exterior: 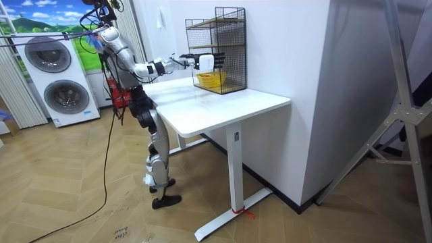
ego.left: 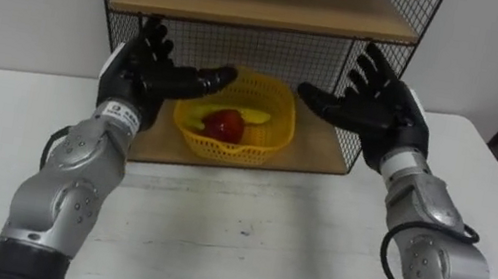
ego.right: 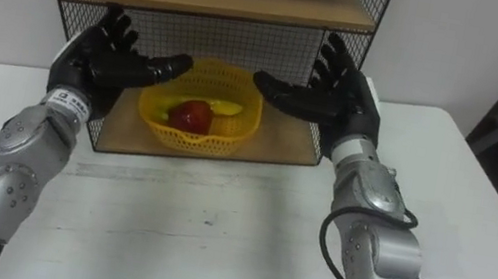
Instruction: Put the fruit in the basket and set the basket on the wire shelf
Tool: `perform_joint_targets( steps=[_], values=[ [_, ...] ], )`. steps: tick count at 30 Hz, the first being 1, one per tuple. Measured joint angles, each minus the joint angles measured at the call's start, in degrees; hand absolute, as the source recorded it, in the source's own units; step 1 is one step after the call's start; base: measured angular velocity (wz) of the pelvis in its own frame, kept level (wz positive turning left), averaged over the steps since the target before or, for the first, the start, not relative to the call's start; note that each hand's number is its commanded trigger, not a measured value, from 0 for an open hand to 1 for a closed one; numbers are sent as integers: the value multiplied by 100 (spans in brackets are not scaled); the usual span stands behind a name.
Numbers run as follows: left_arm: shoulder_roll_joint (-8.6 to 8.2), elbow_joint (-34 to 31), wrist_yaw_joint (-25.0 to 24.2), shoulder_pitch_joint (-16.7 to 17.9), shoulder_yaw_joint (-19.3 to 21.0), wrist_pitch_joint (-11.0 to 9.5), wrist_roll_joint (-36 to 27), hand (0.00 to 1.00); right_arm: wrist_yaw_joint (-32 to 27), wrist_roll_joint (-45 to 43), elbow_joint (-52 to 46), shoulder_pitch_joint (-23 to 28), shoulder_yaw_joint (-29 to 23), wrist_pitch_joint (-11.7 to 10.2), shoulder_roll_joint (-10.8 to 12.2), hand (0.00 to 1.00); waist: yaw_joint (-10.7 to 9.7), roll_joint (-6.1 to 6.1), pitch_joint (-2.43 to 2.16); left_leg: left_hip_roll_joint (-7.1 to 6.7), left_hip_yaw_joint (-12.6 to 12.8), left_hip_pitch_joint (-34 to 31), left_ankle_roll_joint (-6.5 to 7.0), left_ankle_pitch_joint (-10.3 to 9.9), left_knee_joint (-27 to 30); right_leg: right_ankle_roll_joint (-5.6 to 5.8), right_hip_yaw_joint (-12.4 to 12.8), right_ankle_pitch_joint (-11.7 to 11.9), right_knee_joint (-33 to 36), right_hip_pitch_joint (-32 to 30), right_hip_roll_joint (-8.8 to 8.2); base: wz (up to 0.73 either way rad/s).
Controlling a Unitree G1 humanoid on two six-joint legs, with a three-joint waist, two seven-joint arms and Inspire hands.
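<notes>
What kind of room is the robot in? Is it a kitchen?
It looks more like a laundry or utility room, perhaps a test room. Two washing machines stand at the back, and a white table holds a wire shelf with a yellow basket of fruit.

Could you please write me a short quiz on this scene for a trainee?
1. True or false: the yellow plastic basket stands on the lower wooden board of the black wire shelf.
2. What lies in the basket? A) a red round fruit and a yellow long fruit; B) three green pears; C) nothing.
3. Fill in: the left hand and right hand, either side of the basket, are both ____ (open or shut).
Key: 1 true; 2 A; 3 open.
</notes>
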Motion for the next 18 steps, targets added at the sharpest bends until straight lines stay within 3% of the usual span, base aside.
perform_joint_targets(
  steps=[5, 10, 15, 18],
  values=[
    [-21, -498, 14, 439, -77, -45, 92, 0, 166, -113, -468, 282, 3, 0, -1, 0, 17, 6, 34, 1, 23, -14, -8, 13, -37, -4, 2, 2, 2, -42, 5, -2],
    [24, -719, 49, 985, -177, -105, 65, 0, 314, -5, -667, 669, 11, 0, -5, 0, -2, -1, 39, 1, 14, -59, -8, 11, -31, -4, -12, 2, 5, -78, 6, 1],
    [114, -817, 37, 1083, -235, -128, -203, 0, 340, -104, -865, 952, 71, 0, -16, 0, 26, -18, 49, 0, -3, -110, -13, 19, -35, -4, -15, 2, 10, -131, 8, 1],
    [121, -1087, -35, 1320, -280, -277, -199, 0, 356, -274, -1200, 1226, 69, -11, -17, 0, 8, -24, 50, -1, -4, -145, -13, 24, -34, -4, -22, 2, 9, -157, 8, 0]
  ],
)
